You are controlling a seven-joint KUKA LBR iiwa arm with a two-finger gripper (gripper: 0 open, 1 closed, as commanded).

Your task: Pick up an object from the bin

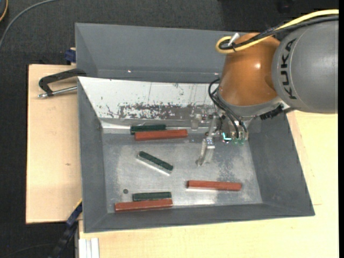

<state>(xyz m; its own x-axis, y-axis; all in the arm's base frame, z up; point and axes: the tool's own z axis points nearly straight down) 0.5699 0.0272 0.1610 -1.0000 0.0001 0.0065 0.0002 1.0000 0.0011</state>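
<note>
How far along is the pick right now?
Done: the gripper is low inside the bin. In hand: it hangs over bare floor between the back red bar and the front-right red bar. Left: nothing is lifted yet; grasp and lift remain.

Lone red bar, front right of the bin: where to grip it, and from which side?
Take the red bar at mid-length, straight from above, closing across its narrow width. It lies flat and alone, with bare bin floor along both long sides. End to end it is probably too long to span.
</note>
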